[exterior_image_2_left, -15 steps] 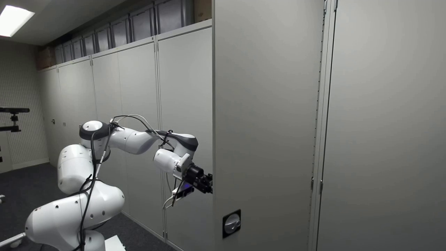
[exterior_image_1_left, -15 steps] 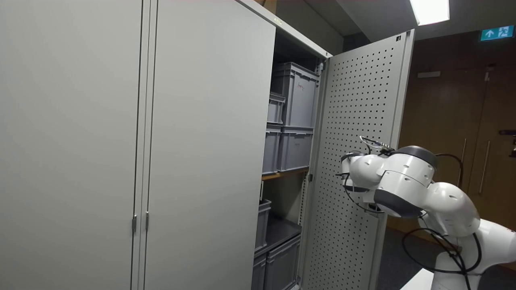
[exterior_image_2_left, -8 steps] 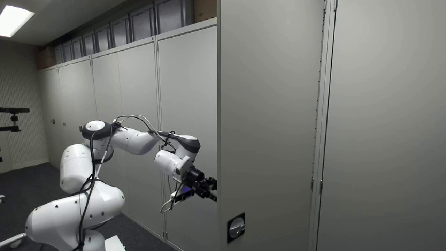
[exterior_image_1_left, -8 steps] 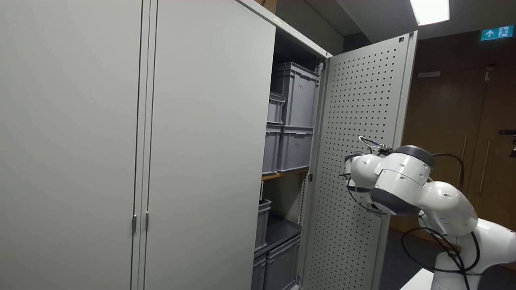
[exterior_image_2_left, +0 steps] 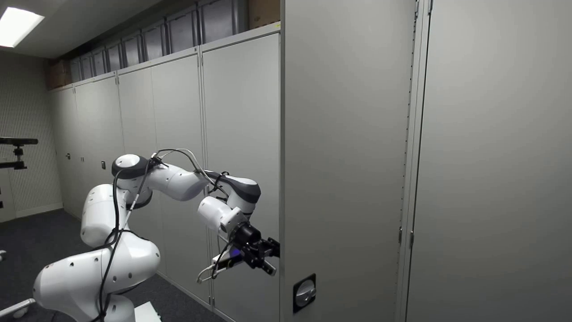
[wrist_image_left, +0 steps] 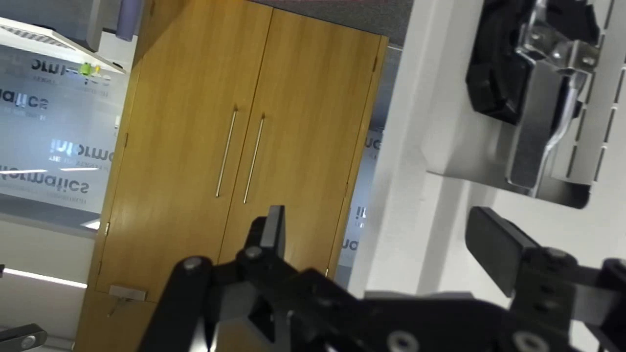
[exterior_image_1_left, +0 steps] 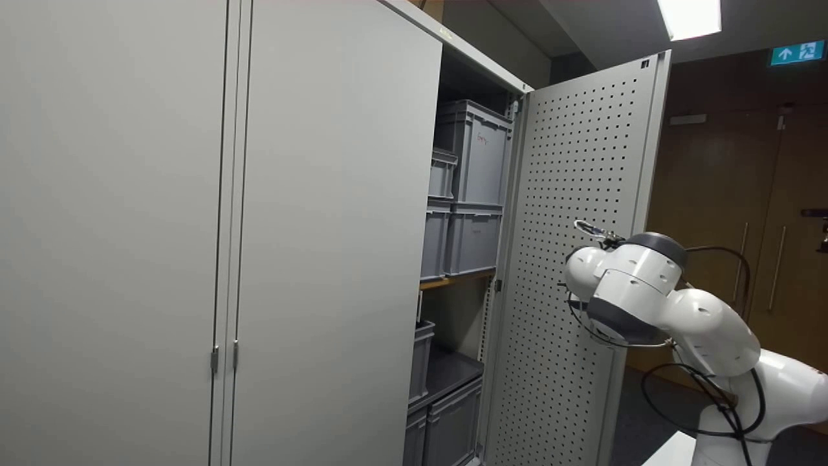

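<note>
My gripper (wrist_image_left: 384, 234) is open and holds nothing. It stands at the free edge of an open grey cabinet door, which shows its perforated inside (exterior_image_1_left: 569, 194) in an exterior view. Its plain outside (exterior_image_2_left: 344, 134) carries a round handle (exterior_image_2_left: 304, 293). In the wrist view, one finger (wrist_image_left: 276, 230) stands before the background and the other before the door's inner side (wrist_image_left: 440, 220). A black and metal latch (wrist_image_left: 538, 98) lies beyond that finger. The gripper (exterior_image_2_left: 273, 258) is partly hidden behind the door's edge; I cannot tell whether it touches.
Grey bins (exterior_image_1_left: 479, 162) stand on shelves inside the cabinet. A closed cabinet door (exterior_image_1_left: 336, 194) is beside the opening. More closed cabinets (exterior_image_2_left: 241, 112) line the wall behind the arm. Wooden double doors (wrist_image_left: 195, 122) show beyond the gripper. Cables hang from the arm.
The cabinet door has swung slightly wider open. The arm's wrist has turned and shifted, and more of the gripper now shows outside the door's edge, its fingers visibly apart.
</note>
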You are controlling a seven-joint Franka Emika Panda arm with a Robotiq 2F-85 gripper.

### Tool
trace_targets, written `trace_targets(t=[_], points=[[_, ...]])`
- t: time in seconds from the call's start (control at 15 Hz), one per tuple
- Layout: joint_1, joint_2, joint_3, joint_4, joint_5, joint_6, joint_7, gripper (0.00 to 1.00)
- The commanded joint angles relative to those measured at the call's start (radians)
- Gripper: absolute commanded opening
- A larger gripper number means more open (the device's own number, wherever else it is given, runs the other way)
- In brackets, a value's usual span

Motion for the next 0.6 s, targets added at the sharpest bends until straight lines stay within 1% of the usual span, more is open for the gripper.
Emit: trace_targets(t=[0.0, 0.2, 0.53], points=[[-0.013, 0.029, -0.029, -0.012, 0.000, -0.002, -0.029, 1.00], [-0.011, 0.034, -0.035, -0.019, 0.000, -0.002, -0.032, 1.00], [-0.032, 0.039, -0.041, -0.035, 0.000, -0.002, -0.036, 1.00]])
